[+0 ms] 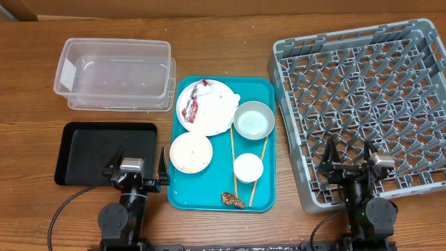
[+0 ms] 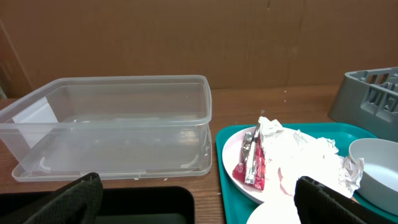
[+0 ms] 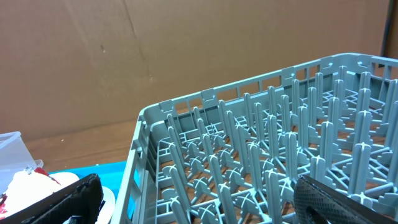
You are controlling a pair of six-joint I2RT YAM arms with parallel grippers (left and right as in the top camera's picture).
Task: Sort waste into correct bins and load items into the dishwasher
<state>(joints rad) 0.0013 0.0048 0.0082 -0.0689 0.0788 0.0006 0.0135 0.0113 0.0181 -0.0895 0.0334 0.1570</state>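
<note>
On the teal serving tray, a white-pink plate (image 1: 209, 115) holds the red-and-white wrapper (image 1: 194, 102) (image 2: 251, 163) and the crumpled napkin (image 2: 298, 149). A grey-white bowl (image 1: 254, 120), a white bowl with a few crumbs, a white cup (image 1: 248, 167), two chopsticks (image 1: 233, 160) and a brown lump (image 1: 233, 200) lie there too. The clear tub (image 1: 115, 73) (image 2: 112, 121) and black tray (image 1: 90, 150) are left; the grey rack (image 1: 369, 97) (image 3: 280, 143) is right. My left gripper (image 1: 137, 166) (image 2: 199, 202) is open over the black tray's right edge. My right gripper (image 1: 348, 159) (image 3: 199, 199) is open over the rack's front edge.
The teal serving tray (image 1: 268, 139) sits between the black tray and the rack. Brown cardboard walls stand behind the table in both wrist views. Bare wooden table (image 1: 230, 42) lies beyond the teal tray.
</note>
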